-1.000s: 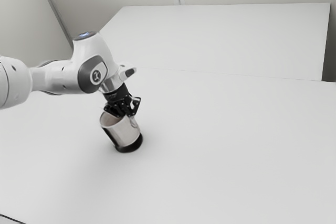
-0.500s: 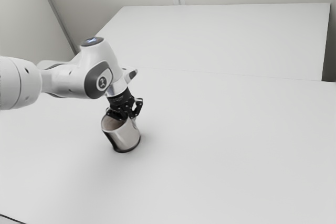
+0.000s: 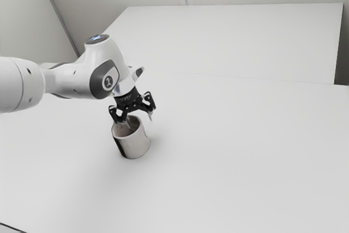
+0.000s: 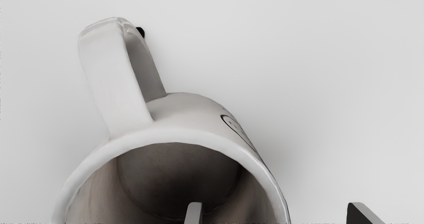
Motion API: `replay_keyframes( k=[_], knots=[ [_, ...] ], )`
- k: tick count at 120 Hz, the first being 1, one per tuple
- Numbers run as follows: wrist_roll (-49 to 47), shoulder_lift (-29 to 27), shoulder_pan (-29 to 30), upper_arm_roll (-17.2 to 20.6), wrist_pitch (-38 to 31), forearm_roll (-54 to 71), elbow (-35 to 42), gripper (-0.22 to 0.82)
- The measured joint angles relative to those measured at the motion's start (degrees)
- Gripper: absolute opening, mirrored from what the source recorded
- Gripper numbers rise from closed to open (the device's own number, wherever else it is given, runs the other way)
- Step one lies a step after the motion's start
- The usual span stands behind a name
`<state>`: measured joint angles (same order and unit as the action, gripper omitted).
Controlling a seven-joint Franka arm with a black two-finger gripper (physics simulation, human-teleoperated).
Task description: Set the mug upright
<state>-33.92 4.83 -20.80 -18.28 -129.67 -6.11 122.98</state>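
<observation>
Over the mug's mouth, the gripper (image 3: 139, 121) is spread and released, one finger (image 4: 194, 213) reaching inside the rim and the other (image 4: 361, 213) outside the mug (image 3: 133, 144), the wall between them ungripped. The mug sits on the table (image 3: 245, 151), mouth up, seeming to lean slightly toward the exterior view's left; whether its base is quite flat I cannot tell. Its handle (image 4: 106, 75) juts out apart from both fingers, and a dark-lined drawing (image 4: 235, 128) marks the outer wall.
</observation>
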Motion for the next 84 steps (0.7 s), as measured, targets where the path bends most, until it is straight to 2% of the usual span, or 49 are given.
replay_keyframes(
  k=[19,52,67,84],
  knots=[
    [-0.04,-1.56,-0.04,-0.1,0.76,0.07,-0.53,0.53],
    [5.33,-2.75,0.37,-1.22,9.44,1.31,-10.74,0.59],
    [10.39,-3.68,4.5,0.98,13.88,3.42,-14.05,0.59],
    [15.7,-5.41,7.5,1.54,19.6,6.62,-18.36,0.6]
  ],
)
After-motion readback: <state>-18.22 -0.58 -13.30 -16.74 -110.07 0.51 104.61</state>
